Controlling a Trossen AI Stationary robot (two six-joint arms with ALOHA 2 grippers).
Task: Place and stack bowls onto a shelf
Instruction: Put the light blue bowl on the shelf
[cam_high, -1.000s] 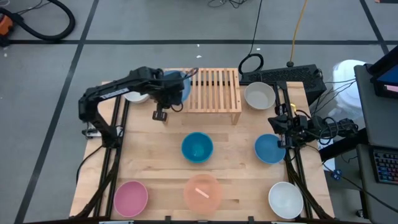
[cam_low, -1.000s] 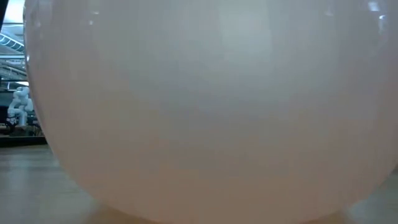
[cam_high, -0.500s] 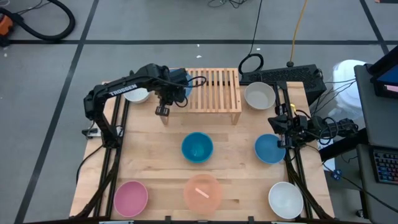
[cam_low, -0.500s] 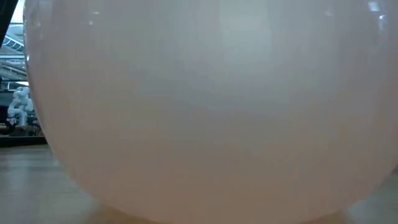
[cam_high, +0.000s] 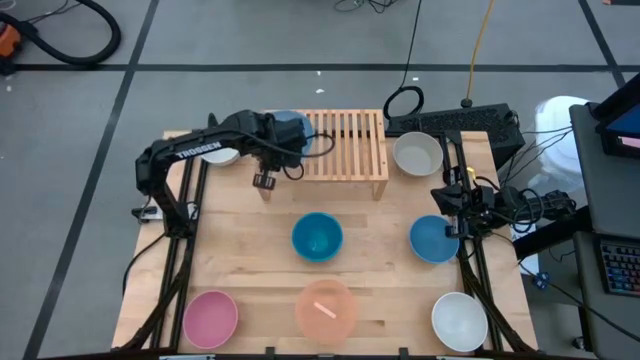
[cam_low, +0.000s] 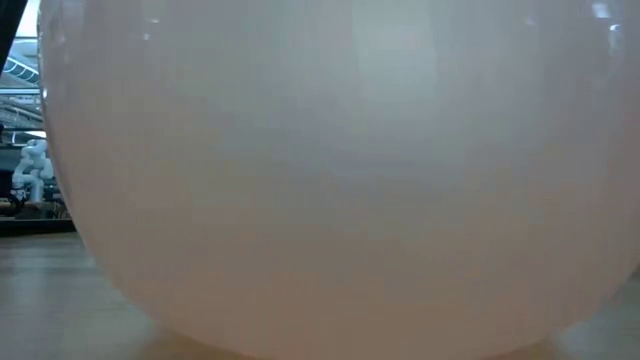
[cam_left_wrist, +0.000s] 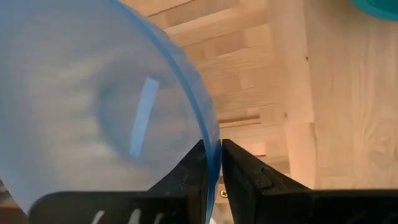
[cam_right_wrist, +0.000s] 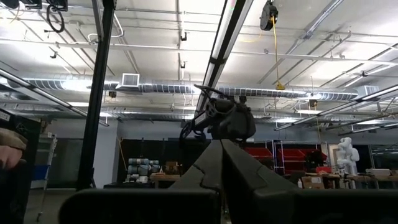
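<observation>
Pink bowl (cam_high: 210, 317) sits at the worktop's (cam_high: 250, 270) near left corner. White bowl (cam_high: 221, 153) lies at the far left edge, partly under the left arm.

Left gripper (cam_high: 291, 140) is over the shelf's (cam_high: 345, 146) left end. Its jaws stand narrowly apart with the rim of a light blue bowl (cam_left_wrist: 93, 106) between the two fingers (cam_left_wrist: 239, 171). Whether they grip the rim or merely flank it cannot be told. That bowl rests at the shelf's left end, seen from above at (cam_high: 288, 130).

Teal bowl (cam_high: 317, 237) occupies the worktop's middle. Peach translucent bowl (cam_high: 325, 308) stands at the near edge and fills the low view.

The shelf stands at the far edge, centre; remaining slats bare.

White bowl at far right (cam_high: 416, 153) lies beside the shelf's right end. Blue bowl (cam_high: 433, 238) sits at the right edge. White bowl at near right corner (cam_high: 459, 320) stands alone.

Right gripper (cam_right_wrist: 219, 146) points up at the ceiling, jaws closed on nothing, arm parked at the right edge.
</observation>
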